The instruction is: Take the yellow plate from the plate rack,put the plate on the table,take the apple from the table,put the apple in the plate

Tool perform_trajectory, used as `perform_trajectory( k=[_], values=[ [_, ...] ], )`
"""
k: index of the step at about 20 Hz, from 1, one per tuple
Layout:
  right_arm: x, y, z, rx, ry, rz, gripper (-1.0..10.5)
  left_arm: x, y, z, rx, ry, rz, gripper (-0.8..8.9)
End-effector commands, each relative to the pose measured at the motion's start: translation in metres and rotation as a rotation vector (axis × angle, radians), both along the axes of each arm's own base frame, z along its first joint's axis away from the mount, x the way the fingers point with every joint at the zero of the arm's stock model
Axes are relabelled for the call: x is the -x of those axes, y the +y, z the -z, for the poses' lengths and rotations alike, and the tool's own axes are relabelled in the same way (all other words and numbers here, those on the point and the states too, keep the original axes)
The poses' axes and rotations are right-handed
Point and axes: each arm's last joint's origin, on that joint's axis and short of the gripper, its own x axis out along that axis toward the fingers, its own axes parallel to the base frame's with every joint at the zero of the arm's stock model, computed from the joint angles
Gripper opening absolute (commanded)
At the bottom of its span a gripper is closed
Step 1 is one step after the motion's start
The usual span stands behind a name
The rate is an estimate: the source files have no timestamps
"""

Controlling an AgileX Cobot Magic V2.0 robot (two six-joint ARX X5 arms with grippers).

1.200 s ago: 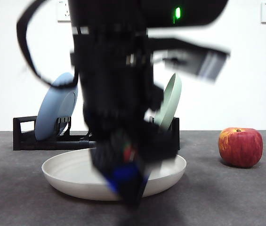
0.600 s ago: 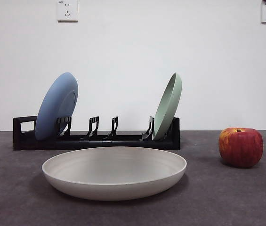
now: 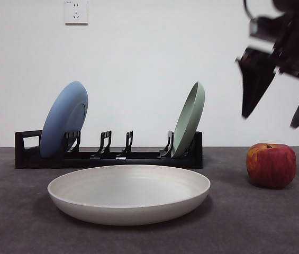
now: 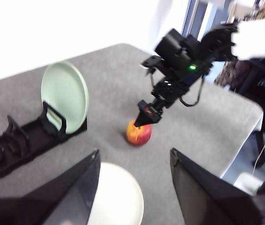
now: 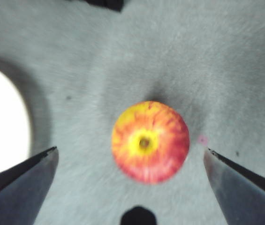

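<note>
While parted wide above the apple (image 3: 270, 165), right gripper (image 3: 276, 112) hangs clear of it. Yellow plate (image 3: 128, 193) flat on desk (image 3: 11, 222). Left gripper (image 4: 132, 187) spread, empty.

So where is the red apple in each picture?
Front view: the apple sits on the table at the right, under a gripper.
Left wrist view: near the middle, below the right gripper.
Right wrist view: in the centre.
Shared landmark: the yellow plate.

We see the table (image 3: 11, 222), dark grey and mottled, bearing the apple (image 3: 270, 165) directly below the right gripper (image 3: 275, 115). The yellow plate (image 3: 129, 193) and plate rack (image 3: 107, 157) lie well aside of that gripper.
</note>
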Motion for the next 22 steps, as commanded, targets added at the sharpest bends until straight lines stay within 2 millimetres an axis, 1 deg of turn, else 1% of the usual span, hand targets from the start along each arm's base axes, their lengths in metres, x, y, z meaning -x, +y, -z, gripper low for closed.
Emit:
perform_trajectory(
  k=[1,3,6,12,13,16,19,20,21,22],
  values=[
    [-0.009,0.006,0.014,0.046,0.018,0.009,6.6,-0.002,-0.004,0.003,-0.017,0.022,-0.010,2.52],
    [-0.015,0.009,0.026,0.093,0.034,0.010,6.7,-0.004,-0.008,0.004,-0.031,0.030,-0.011,2.52],
    [-0.022,0.012,0.040,0.104,0.059,0.004,6.7,-0.006,-0.013,0.006,-0.049,0.037,-0.012,2.52],
    [-0.031,0.014,0.058,0.109,0.090,0.008,6.5,-0.008,-0.019,0.008,-0.067,0.045,-0.012,2.52],
    [-0.031,0.015,0.060,0.106,0.099,0.018,5.9,-0.008,-0.019,0.008,-0.067,0.044,-0.012,2.52],
    [-0.032,0.015,0.063,0.109,0.113,0.019,3.8,-0.008,-0.019,0.008,-0.066,0.044,-0.012,2.52],
    [-0.030,0.014,0.063,0.112,0.128,0.018,0.8,-0.008,-0.019,0.008,-0.066,0.044,-0.012,2.52],
    [-0.030,0.014,0.064,0.111,0.131,0.016,0.1,-0.008,-0.019,0.008,-0.066,0.044,-0.012,2.52],
    [-0.030,0.014,0.063,0.111,0.131,0.016,-0.2,-0.008,-0.019,0.008,-0.066,0.044,-0.012,2.52],
    [-0.030,0.014,0.063,0.111,0.129,0.016,-0.1,-0.008,-0.019,0.008,-0.067,0.044,-0.012,2.52]
  ],
)
